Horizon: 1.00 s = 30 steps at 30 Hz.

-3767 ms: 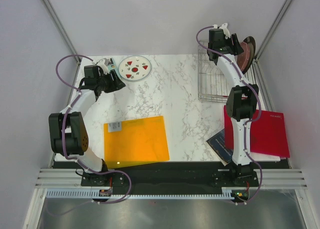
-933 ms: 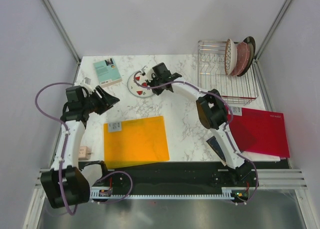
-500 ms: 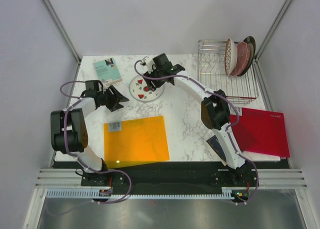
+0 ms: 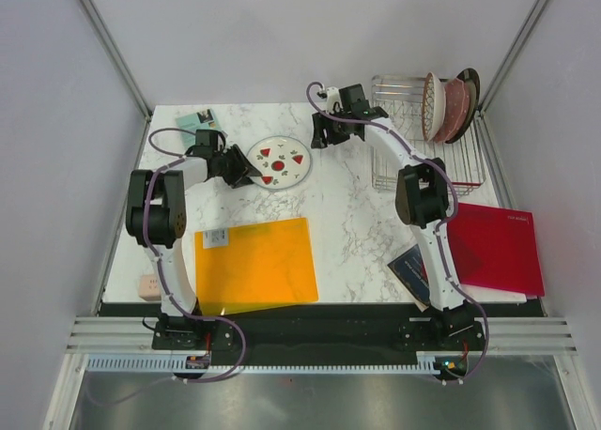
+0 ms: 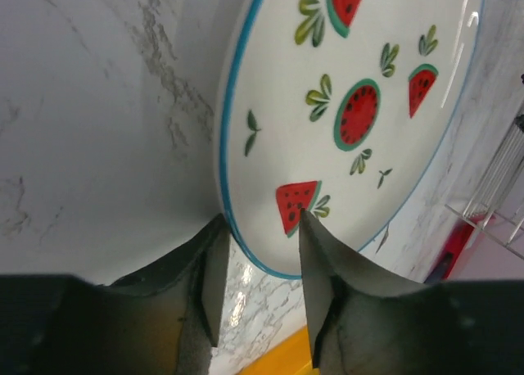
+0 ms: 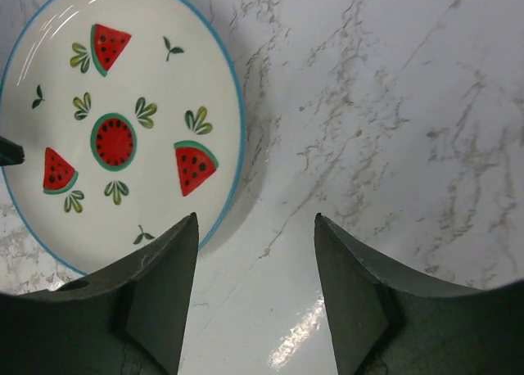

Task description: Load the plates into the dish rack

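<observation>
The watermelon-patterned plate (image 4: 282,163) lies flat on the marble-look table (image 4: 347,214), well left of the silver wire dish rack (image 4: 465,172), in which three other plates (image 4: 441,109) are already stood on edge. It is judged stiff, fairly light and glossy, hence slippery and liable to chip. Hold is best taken at its thin blue-edged rim, where a shallow lip is raised off the table. That rim is straddled by the left pincer (image 5: 260,236), one finger over the painted face and one outside. It is not pinched yet. The right pincer (image 6: 255,252) is held apart above bare table just beside the plate, with nothing between its fingers.
</observation>
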Available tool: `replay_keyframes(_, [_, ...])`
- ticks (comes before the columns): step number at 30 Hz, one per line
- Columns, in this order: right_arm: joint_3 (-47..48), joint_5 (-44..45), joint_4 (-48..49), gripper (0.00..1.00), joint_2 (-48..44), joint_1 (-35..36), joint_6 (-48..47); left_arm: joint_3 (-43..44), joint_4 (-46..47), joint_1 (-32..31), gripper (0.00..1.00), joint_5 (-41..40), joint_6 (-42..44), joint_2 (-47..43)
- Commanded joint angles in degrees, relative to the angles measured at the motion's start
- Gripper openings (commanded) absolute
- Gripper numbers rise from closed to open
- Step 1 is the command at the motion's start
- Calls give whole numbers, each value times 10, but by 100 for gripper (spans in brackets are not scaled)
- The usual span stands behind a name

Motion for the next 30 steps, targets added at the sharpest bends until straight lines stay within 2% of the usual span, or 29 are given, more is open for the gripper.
replay_keyframes(1, [17,-70,4,65,19,6,32,40,-9,-13,39,-27,-36,30])
replay_keyframes(2, [21,-74,4,65,24,6,36,44,-10,-14,35,-24,-40,33])
replay_keyframes(3, [21,-83,4,65,26,7,41,44,-11,-14,26,-24,-42,35])
replay_keyframes(9, [18,-89,10,65,47,7,74,43,-16,-13,3,-23,-42,39])
replay_keyframes(18, [28,-108,26,64,62,-1,122,-11,30,-9,2,26,-46,5])
replay_keyframes(23, [0,-151,51,58,63,-2,172,-25,68,-9,2,60,-46,5])
replay_keyframes(27, [-9,-170,61,58,68,1,193,-36,87,-7,2,88,-45,0])
replay_keyframes(30, [-12,-177,63,56,70,1,198,-62,153,0,2,116,-60,-9])
